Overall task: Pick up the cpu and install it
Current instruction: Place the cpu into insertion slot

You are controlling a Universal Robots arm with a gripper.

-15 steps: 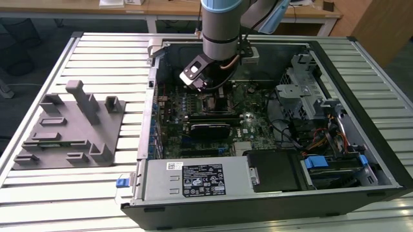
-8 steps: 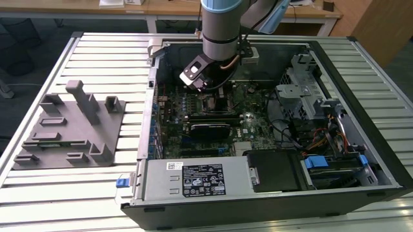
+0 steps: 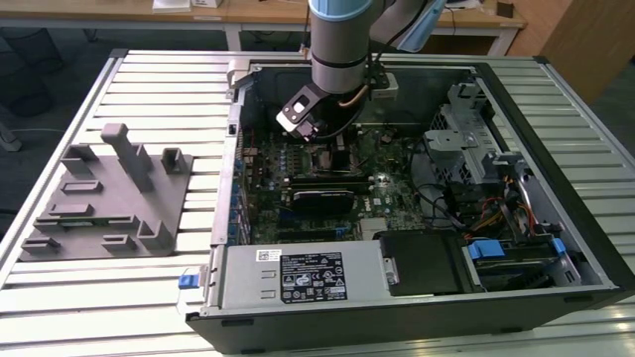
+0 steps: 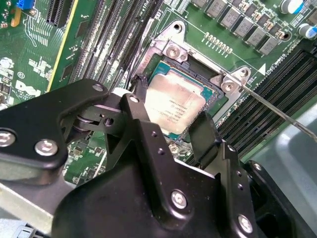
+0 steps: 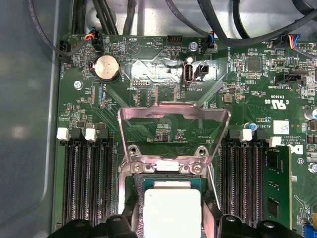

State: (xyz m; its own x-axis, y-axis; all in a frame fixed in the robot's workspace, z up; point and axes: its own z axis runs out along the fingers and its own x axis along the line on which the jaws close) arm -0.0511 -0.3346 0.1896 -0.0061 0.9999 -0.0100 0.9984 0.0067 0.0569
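The cpu point(image 4: 177, 103) is a small square chip with a silvery-white top, also seen in the first wrist view as the cpu point(image 5: 171, 207). It lies level within the open socket frame point(image 4: 174, 49) on the green motherboard point(image 4: 39, 54). My gripper point(image 4: 171, 113) has one black finger beside each of two opposite edges of the chip and is not shut on it. The socket's metal load plate point(image 5: 173, 115) is folded back. In the exterior view my gripper point(image 3: 315, 135) reaches down into the computer case over the socket area.
Rows of black memory slots point(image 5: 88, 183) flank the socket on both sides. A thin metal lever point(image 4: 277, 113) slants beside the socket. The grey plastic holder block point(image 3: 109, 201) stands on the slatted table at the exterior view's left. Cables and drive cages point(image 3: 486, 171) crowd the case's right.
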